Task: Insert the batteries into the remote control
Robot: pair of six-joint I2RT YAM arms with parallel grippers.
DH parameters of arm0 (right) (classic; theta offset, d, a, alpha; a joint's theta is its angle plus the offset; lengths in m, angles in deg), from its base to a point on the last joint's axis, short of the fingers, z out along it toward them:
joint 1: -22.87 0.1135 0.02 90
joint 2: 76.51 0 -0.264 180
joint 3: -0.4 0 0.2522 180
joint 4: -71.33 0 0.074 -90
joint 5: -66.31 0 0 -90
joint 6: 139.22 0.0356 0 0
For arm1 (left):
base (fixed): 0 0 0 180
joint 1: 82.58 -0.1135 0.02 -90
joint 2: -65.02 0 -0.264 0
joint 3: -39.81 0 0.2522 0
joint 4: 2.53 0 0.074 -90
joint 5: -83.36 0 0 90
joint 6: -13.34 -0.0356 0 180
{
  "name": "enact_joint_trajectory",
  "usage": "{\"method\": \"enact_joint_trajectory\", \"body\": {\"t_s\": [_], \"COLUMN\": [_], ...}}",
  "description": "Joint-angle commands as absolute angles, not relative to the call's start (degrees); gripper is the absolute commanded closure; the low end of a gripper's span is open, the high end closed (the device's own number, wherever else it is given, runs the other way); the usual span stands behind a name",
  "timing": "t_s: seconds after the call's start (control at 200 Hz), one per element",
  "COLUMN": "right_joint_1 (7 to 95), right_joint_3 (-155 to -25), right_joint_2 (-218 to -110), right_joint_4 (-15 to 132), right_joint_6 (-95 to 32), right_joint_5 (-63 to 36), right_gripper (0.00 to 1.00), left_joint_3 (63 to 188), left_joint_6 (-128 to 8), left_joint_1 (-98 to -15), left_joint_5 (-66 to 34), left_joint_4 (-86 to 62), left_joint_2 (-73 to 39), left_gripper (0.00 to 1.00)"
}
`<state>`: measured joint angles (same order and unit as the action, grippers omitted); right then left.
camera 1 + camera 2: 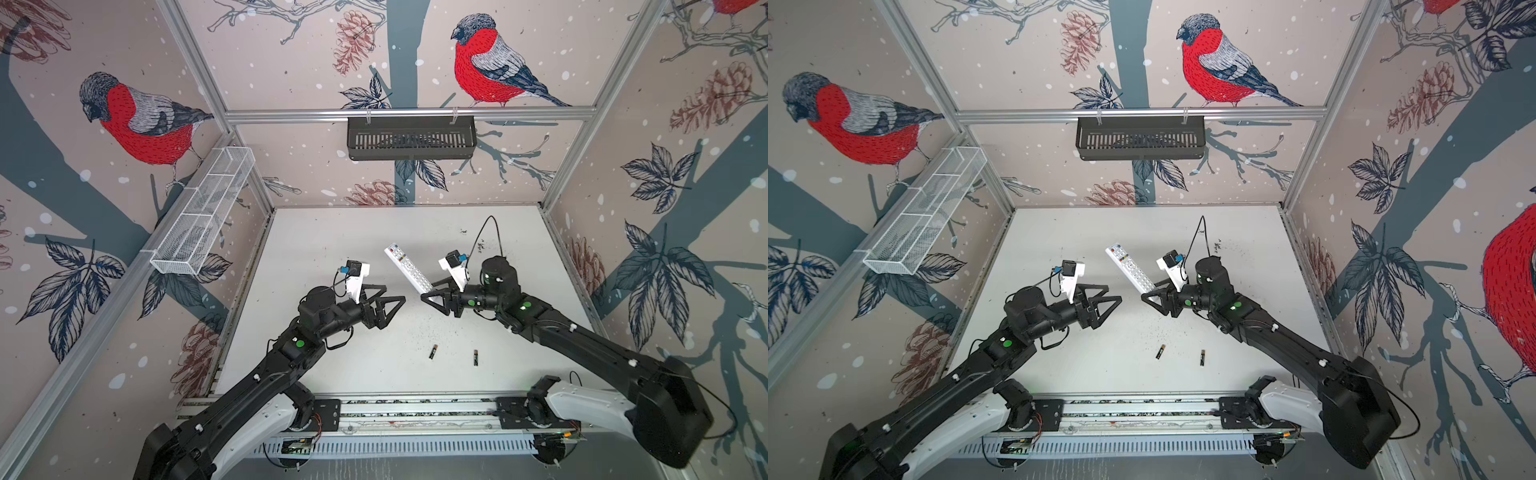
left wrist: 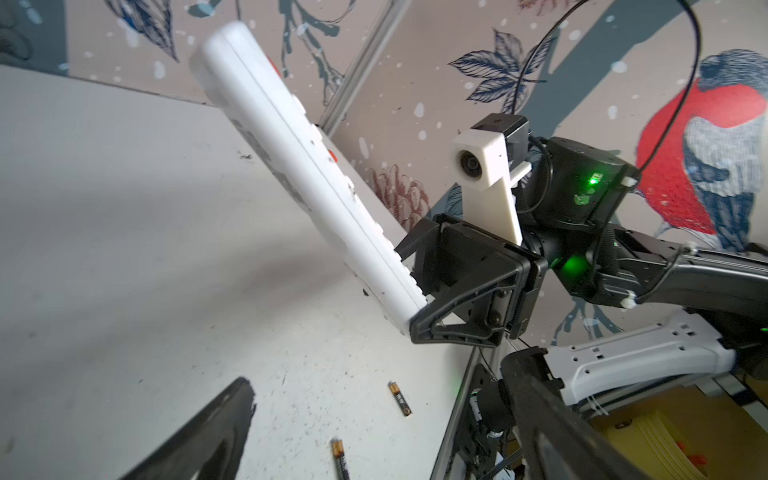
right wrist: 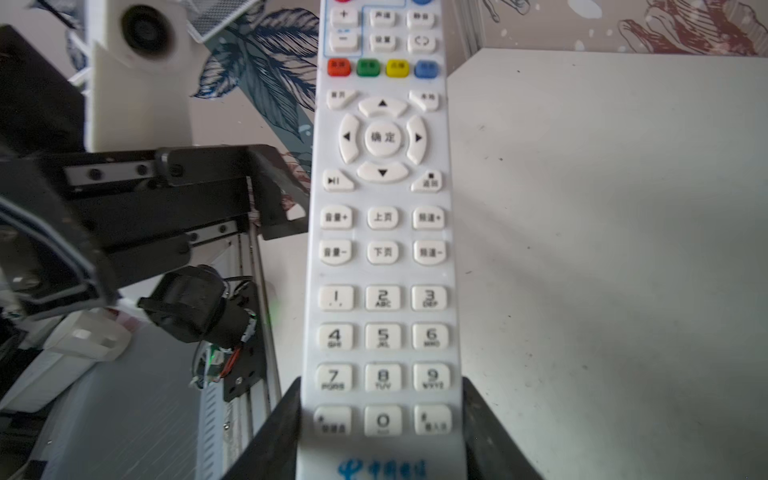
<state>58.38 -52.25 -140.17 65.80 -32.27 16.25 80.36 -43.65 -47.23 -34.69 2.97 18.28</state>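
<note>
The white remote control (image 1: 409,268) (image 1: 1131,270) hangs tilted above the table, far end raised, buttons facing up. My right gripper (image 1: 429,290) (image 1: 1151,289) (image 3: 380,415) is shut on its long edges at the blue-logo end, by the bottom row of number buttons. From the left wrist I see the remote control (image 2: 291,166) from its side and plain back, with the right gripper (image 2: 409,289) clamped on it. My left gripper (image 1: 394,293) (image 1: 1113,292) (image 2: 376,382) stands open and empty just left of it. Two batteries (image 1: 433,351) (image 1: 476,357) (image 1: 1160,351) (image 1: 1202,357) (image 2: 400,398) (image 2: 340,457) lie apart on the table, nearer the front.
The white table (image 1: 332,249) is speckled with dark crumbs. A black slotted basket (image 1: 411,137) hangs on the back wall and a white mesh basket (image 1: 203,212) on the left wall. The arms' mounting rail (image 1: 415,409) runs along the front edge.
</note>
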Motion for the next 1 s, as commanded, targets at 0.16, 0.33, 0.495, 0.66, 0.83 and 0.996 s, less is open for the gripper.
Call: {"method": "enact_joint_trajectory", "body": {"t_s": [0.16,0.33,0.495,0.66,0.83,0.996], "right_joint_1": [58.0,58.1,58.4,58.4,58.4,58.4], "right_joint_3": [-49.7,-48.2,-47.1,-46.7,-46.6,-46.6], "right_joint_2": [-130.3,-127.6,-126.8,-127.3,-128.7,-129.8], "right_joint_4": [69.3,69.9,71.7,73.1,74.8,75.7], "right_joint_6": [-27.5,-26.5,-25.6,-25.1,-24.5,-24.4], "right_joint_5": [31.2,33.6,35.3,36.1,36.4,37.0], "right_gripper": [0.54,0.54,0.54,0.54,0.54,0.54], "left_joint_3": [81.1,82.6,84.8,84.9,85.2,84.7], "left_joint_6": [-43.2,-41.1,-40.7,-40.2,-41.0,-40.9], "left_joint_1": [-45.5,-45.5,-45.5,-45.5,-45.5,-45.6], "left_joint_5": [-43.6,-47.9,-49.6,-50.6,-50.3,-49.9], "left_joint_4": [27.9,36.8,38.5,41.2,39.8,40.1], "left_joint_2": [13.0,10.2,8.4,8.6,8.5,8.5], "left_gripper": [0.02,0.02,0.03,0.1,0.25,0.43]}}
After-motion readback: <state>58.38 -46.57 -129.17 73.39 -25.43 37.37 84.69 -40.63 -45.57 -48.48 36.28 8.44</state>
